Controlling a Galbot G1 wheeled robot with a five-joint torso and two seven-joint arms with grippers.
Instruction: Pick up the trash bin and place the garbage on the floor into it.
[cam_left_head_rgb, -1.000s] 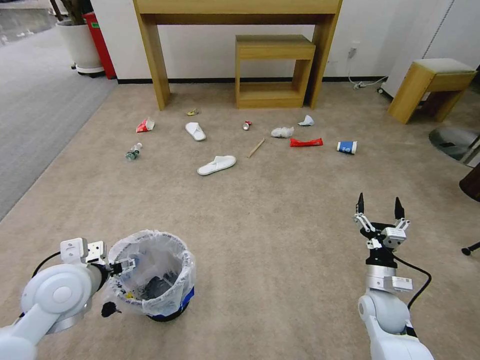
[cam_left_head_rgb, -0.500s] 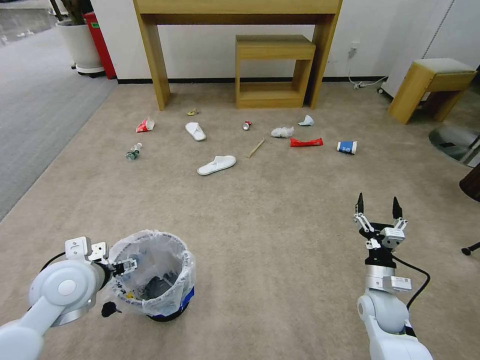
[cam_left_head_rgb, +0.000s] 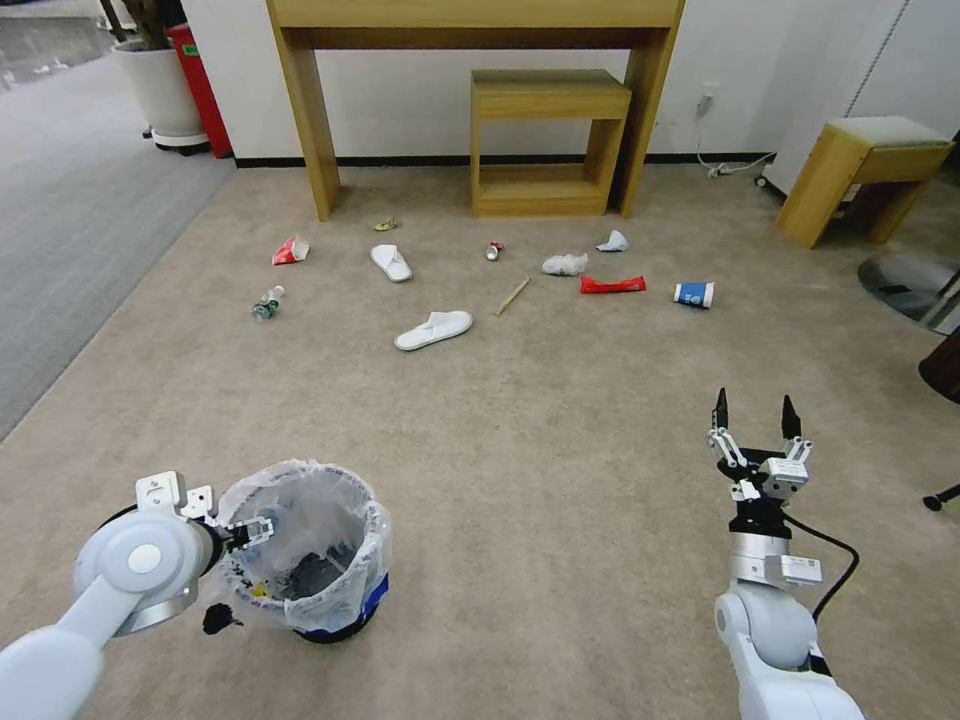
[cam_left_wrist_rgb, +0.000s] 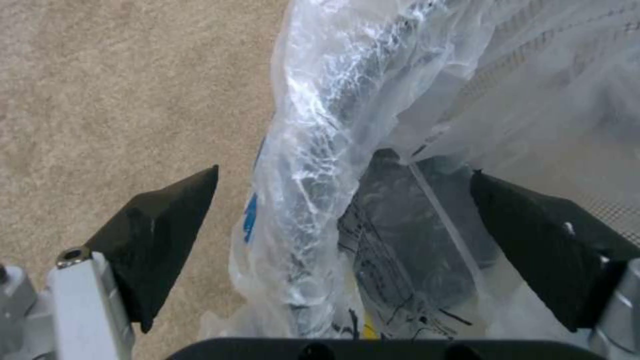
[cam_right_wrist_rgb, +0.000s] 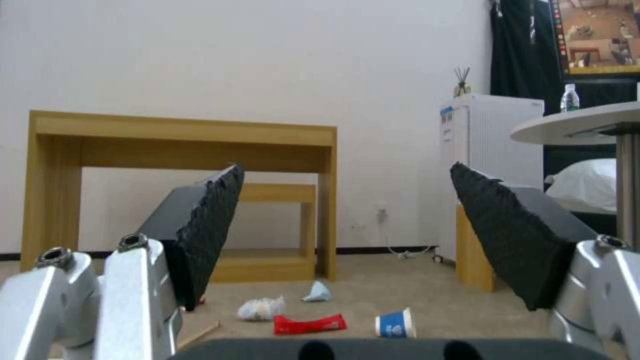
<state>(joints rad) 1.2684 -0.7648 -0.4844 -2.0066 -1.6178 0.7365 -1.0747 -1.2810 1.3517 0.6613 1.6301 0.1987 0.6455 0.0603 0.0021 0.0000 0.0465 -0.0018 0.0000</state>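
Head view places the small round dark trash bin with blue base and crinkled white plastic liner (cam_left_head_rgb: 305, 548) on the beige-brown short-pile carpet (cam_left_head_rgb: 540, 420), near left. The left gripper (cam_left_wrist_rgb: 343, 245) straddles its left rim, fingers spread, one outside and one inside, not clamped. The right gripper (cam_left_head_rgb: 752, 420) hovers near right, fingers apart and empty. Far off lie white slippers (cam_left_head_rgb: 432, 329), a red wrapper (cam_left_head_rgb: 612, 285) and a blue paper cup (cam_left_head_rgb: 693, 294).

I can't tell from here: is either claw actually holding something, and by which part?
Nothing is held. The left gripper is open astride the trash bin rim, one finger inside, one outside. The right gripper hangs open.
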